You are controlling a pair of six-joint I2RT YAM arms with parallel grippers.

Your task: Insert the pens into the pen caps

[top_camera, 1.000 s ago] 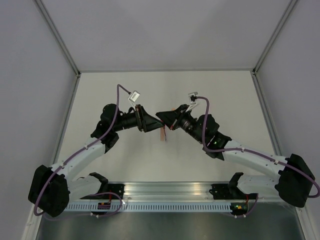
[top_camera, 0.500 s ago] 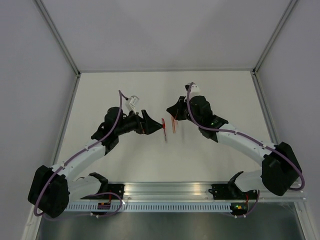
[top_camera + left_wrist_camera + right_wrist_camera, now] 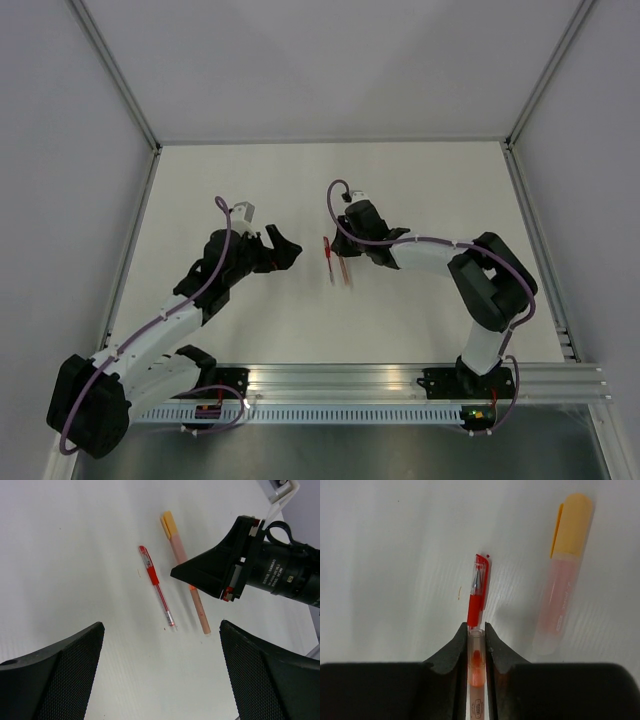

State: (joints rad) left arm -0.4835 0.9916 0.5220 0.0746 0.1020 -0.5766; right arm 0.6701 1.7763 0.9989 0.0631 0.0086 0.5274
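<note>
The red pen [image 3: 475, 607] lies flat on the table with the red cap [image 3: 481, 570] on its tip. Beside it lies the salmon pen [image 3: 555, 610], wearing the orange cap [image 3: 571, 525]. My right gripper [image 3: 476, 627] has another salmon pen in the narrow gap between its jaws. In the left wrist view the whole red pen [image 3: 157, 592] lies free of the right gripper [image 3: 182, 572], which overlaps the salmon pen [image 3: 192, 592]. My left gripper [image 3: 160, 680] is wide open and empty, drawn back to the left of both pens [image 3: 328, 260].
The white table [image 3: 420, 320] is walled at the back and both sides. The arms' mounting rail [image 3: 340, 385] runs along the near edge. The right arm's elbow [image 3: 490, 280] folds back to the right of the pens.
The left gripper opened fully and pulled back left. The right gripper came down over the pens, and its jaws loosened. The red pen now rests on the table.
</note>
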